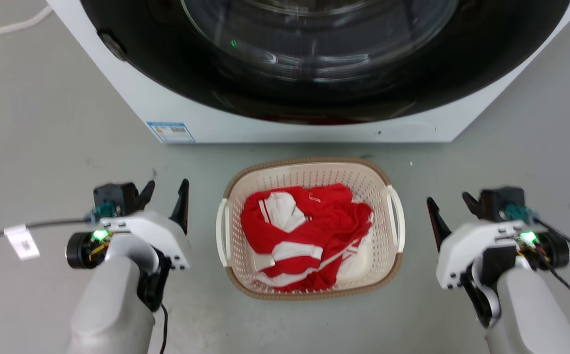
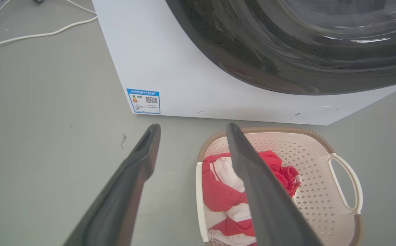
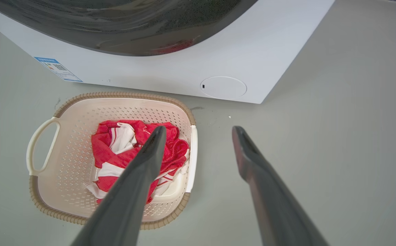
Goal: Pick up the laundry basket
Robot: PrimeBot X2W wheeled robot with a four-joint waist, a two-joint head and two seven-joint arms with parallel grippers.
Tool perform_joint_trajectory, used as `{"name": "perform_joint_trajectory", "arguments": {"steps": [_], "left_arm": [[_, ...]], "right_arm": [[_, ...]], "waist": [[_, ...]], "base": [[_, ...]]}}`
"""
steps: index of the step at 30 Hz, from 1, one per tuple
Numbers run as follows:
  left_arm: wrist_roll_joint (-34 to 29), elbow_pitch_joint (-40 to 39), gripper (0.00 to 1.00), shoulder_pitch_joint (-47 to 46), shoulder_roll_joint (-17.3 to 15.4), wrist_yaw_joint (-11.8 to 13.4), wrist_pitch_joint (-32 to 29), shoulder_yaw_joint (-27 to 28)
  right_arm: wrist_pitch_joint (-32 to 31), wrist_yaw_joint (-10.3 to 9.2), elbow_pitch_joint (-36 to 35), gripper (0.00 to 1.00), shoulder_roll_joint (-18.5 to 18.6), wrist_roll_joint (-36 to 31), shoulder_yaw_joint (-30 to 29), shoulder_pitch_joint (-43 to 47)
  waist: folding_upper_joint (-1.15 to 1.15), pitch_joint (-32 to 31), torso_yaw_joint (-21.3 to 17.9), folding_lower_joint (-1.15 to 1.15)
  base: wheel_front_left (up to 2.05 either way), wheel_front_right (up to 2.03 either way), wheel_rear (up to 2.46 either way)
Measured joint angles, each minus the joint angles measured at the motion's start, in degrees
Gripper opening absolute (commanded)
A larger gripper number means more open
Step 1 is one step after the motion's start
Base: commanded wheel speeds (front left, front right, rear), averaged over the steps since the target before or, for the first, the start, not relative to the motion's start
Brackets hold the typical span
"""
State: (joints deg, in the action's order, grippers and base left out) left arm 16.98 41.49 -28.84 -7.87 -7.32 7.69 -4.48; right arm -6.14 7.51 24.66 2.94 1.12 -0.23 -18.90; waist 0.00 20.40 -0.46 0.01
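Centre frame in the head view, the laundry basket sits on the floor just below the washing machine, with a crumpled red-and-white garment inside. The left gripper at lower left and the right gripper at lower right flank it, jaws wide and empty, touching nothing.

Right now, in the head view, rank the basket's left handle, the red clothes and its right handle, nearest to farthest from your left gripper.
From the left gripper:
1. Left handle of the laundry basket, nearest side.
2. Red clothes, inside it.
3. Right handle, far side.
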Motion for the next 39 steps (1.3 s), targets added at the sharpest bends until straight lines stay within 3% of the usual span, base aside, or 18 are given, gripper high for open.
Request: {"name": "perform_joint_trajectory", "arguments": {"steps": [10, 22, 39], "left_arm": [[11.99, 7.95, 1.00, -9.65, -4.41, -0.16, -10.63, -10.67], [25.20, 9.11, 1.00, -18.22, -9.69, -0.16, -20.96, -24.91], [34.92, 14.94, 1.00, -25.33, -12.39, -0.16, -24.06, -36.06]], "right_arm": [[-5.44, 0.00, 12.25, 1.00, 0.00, 3.48, 4.48, -11.96], [-8.86, 0.00, 26.51, 1.00, -0.01, 6.81, 8.89, -25.52], [-9.37, 0.00, 39.86, 1.00, 0.00, 14.34, 16.86, -37.09]], "waist": [[0.00, 8.11, -1.42, 0.00], [0.00, 16.49, -2.96, 0.00], [0.00, 24.30, -4.31, 0.00]], "base": [[0.00, 0.00, 0.00], [0.00, 0.00, 0.00], [0.00, 0.00, 0.00]]}}
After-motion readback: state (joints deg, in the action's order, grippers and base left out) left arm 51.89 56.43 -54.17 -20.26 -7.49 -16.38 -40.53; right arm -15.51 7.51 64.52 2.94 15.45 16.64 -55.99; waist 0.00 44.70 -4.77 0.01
